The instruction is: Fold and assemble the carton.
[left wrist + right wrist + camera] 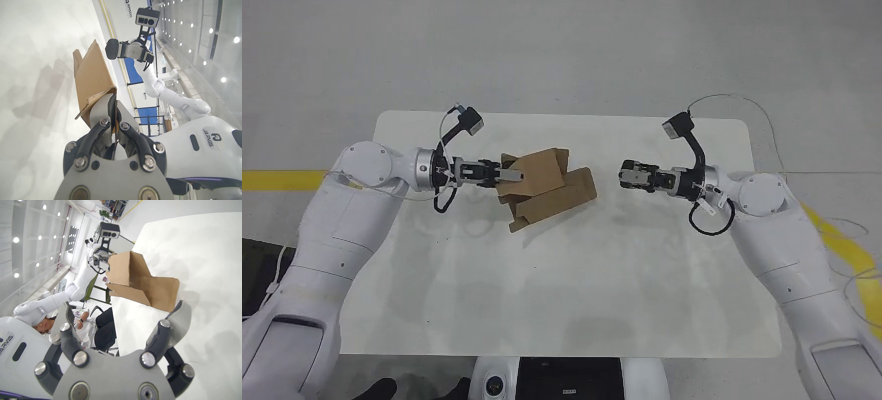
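Note:
A brown cardboard carton (547, 187) is held partly folded above the white table (642, 290), near the middle toward the far side, with flaps sticking out. My left gripper (514, 176) is shut on the carton's left edge; in the left wrist view the two fingers (102, 106) pinch a cardboard panel (90, 75) between them. My right gripper (625, 176) hovers open just right of the carton, a short gap away. In the right wrist view its fingers (180, 317) stand wide apart, facing the carton (136, 281).
The table's near half and both side strips are bare white surface. A yellow floor line (282, 180) runs past the table's left and right sides. A person sits beyond the table edge (113, 306) in the right wrist view, touching nothing.

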`<state>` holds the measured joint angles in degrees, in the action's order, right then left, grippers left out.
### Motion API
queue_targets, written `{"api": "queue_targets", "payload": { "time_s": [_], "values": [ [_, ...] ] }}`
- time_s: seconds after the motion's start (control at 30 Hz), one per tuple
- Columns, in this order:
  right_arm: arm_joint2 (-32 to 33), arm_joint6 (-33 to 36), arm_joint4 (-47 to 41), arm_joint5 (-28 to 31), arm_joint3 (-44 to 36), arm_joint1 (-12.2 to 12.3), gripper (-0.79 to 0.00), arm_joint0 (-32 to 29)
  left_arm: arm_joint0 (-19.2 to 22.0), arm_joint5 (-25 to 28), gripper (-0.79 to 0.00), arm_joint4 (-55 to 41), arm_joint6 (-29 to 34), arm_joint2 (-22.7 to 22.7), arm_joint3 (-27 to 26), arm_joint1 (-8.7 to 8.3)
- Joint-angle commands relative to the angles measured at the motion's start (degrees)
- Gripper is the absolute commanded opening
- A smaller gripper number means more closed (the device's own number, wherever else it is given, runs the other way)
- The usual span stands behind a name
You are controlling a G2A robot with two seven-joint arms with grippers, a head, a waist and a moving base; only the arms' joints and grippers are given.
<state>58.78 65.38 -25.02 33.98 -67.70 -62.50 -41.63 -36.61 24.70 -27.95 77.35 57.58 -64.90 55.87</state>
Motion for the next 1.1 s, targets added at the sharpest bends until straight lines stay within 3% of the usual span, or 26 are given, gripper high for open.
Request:
{"api": "queue_targets", "payload": {
  "time_s": [0.0,0.3,1.07],
  "values": [
    [-1.95,2.49,-2.48,1.74,1.12,-0.74,-0.428,1.48,-0.5,0.11,-0.785,-0.23,0.88,0.31,-0.75,-0.13],
    [-10.41,0.23,-5.7,4.71,3.68,-3.22,-0.551,6.54,-2.44,-0.87,-0.785,-1.06,3.1,1.21,-4.84,-0.77],
    [-22.62,-1.04,-7.43,5.98,9.41,-4.18,-0.536,13.68,-4.52,-2.12,-0.785,-3.32,4.35,3.22,-8.79,-1.87]
  ]
}}
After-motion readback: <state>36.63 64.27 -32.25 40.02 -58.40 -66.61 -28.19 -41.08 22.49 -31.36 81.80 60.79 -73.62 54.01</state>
